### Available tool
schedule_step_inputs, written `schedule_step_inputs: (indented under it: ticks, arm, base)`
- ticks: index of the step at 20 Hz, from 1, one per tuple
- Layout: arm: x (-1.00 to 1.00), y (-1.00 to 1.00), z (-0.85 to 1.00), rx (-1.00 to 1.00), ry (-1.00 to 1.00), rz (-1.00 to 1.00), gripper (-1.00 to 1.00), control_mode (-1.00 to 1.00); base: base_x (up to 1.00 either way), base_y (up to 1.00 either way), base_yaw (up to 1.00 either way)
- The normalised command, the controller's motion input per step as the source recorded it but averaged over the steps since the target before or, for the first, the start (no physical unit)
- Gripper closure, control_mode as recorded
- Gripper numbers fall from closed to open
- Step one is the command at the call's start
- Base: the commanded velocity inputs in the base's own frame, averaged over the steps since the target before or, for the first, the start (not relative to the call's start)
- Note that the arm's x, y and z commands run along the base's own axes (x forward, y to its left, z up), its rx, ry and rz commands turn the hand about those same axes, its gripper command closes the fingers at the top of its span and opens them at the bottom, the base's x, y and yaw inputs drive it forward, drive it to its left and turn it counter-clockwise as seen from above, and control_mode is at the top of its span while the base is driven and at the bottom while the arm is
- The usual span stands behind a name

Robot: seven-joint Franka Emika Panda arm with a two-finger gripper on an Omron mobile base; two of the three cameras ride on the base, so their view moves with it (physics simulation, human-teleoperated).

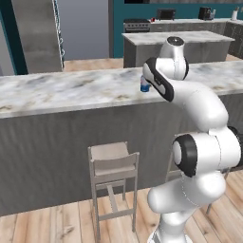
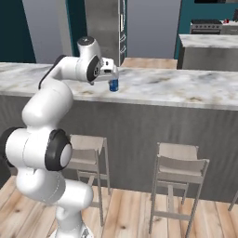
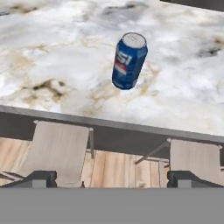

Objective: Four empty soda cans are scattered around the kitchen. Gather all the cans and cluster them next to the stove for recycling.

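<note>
A blue soda can with a white band stands upright on the marble bar counter, a little back from its near edge. From the two sides the same can shows just under my hand. My gripper hangs open above and in front of it, fingers spread wide with nothing between them. Seen from the right, the gripper is just over the can's top, not touching. The black stove stands far back against the teal wall.
Two bar stools stand tucked under the counter's front, one of them beside my arm. A second island lies between this counter and the stove. A tall steel fridge is at back left.
</note>
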Motion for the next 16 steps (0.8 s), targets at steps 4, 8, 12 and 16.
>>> schedule_step_inputs:
  ticks: [4, 8, 12, 16]
  arm:
    - [0.37, 0.0, 0.0, 0.0, 0.0, -0.01, -1.0, -1.0]
    - [0.32, 0.0, 0.0, 0.0, 0.0, -0.06, -1.0, -1.0]
    - [0.31, 0.0, 0.0, 0.0, 0.0, -0.1, -1.0, -1.0]
    - [0.19, 0.0, -0.01, 0.0, 0.0, -0.08, -1.0, -1.0]
  base:
    - [0.0, 0.0, 0.0]
    - [0.0, 0.0, 0.0]
    - [0.0, 0.0, 0.0]
    - [0.0, 0.0, 0.0]
